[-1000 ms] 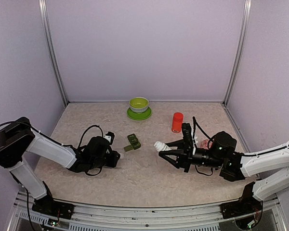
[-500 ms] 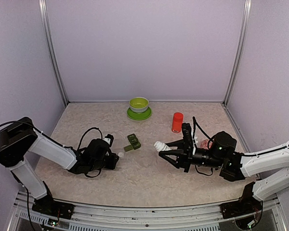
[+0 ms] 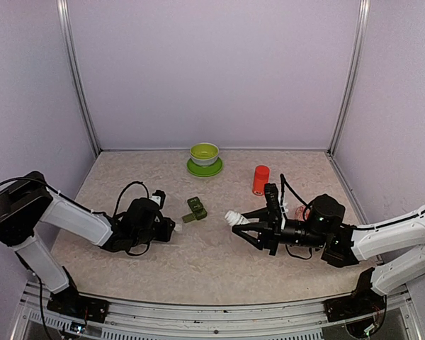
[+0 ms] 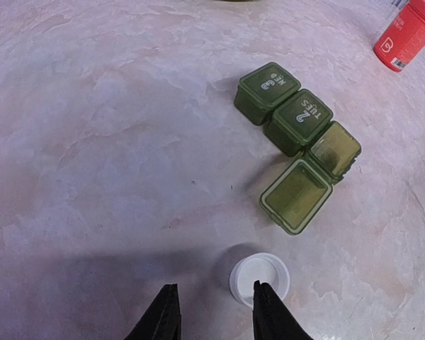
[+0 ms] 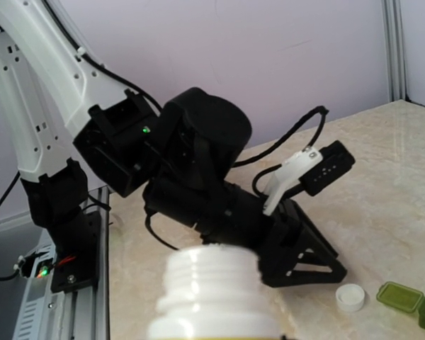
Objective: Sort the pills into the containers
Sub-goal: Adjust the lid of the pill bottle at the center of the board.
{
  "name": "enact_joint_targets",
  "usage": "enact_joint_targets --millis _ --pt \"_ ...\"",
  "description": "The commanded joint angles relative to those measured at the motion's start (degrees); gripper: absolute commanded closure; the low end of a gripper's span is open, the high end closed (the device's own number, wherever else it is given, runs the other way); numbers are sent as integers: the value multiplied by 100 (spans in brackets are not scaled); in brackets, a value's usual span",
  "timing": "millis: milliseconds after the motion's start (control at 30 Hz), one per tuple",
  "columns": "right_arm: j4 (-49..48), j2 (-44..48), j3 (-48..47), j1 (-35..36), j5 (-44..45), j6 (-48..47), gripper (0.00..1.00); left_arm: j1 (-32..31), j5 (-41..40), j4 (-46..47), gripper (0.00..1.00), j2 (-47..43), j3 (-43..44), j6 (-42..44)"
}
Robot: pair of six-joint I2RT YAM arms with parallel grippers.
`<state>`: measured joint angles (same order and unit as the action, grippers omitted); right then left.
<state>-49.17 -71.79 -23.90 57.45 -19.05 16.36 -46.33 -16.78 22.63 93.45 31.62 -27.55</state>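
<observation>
The dark green containers point(image 4: 298, 120) are a strip of three joined compartments; the nearest one point(image 4: 334, 149) is open with its lid point(image 4: 297, 195) folded down. They also show in the top view point(image 3: 194, 209). A white cap point(image 4: 259, 278) lies on the table just before my left gripper point(image 4: 214, 319), which is open, with its right fingertip point(image 4: 269, 315) at the cap's edge. My right gripper point(image 3: 242, 221) is shut on an uncapped white bottle point(image 5: 212, 297), held level and pointing left toward the containers. No loose pills show.
A red bottle point(image 3: 261, 180) stands behind the right arm. A lime-green bowl on a saucer point(image 3: 205, 157) sits at the back. A red-and-white patterned bowl point(image 3: 297, 210) is partly hidden behind the right wrist. The left arm point(image 5: 198, 177) fills the right wrist view.
The white cap still lies on the table at my left gripper's tips. My right gripper has stayed almost still with the bottle.
</observation>
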Motion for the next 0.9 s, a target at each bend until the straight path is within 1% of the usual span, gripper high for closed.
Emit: enact_joint_targets --millis 0,233,467,567,667,767,867 --pt "-111 37 52 -39 -17 49 80 86 32 153 65 267 178 86" --pt "-136 -1 44 -40 -23 56 80 117 114 95 66 537 283 89" --pt "-175 -44 53 -39 -42 61 80 124 77 86 66 483 172 40" --pt "-181 -61 52 -41 -42 58 80 124 100 146 66 377 142 8" --pt "-168 -57 55 -41 -23 55 80 116 335 347 65 125 67 32" --pt "-111 -55 35 -39 6 45 80 39 596 432 62 -58 70 91" --pt "-79 -37 47 -41 55 47 80 -185 558 317 59 -205 147 228"
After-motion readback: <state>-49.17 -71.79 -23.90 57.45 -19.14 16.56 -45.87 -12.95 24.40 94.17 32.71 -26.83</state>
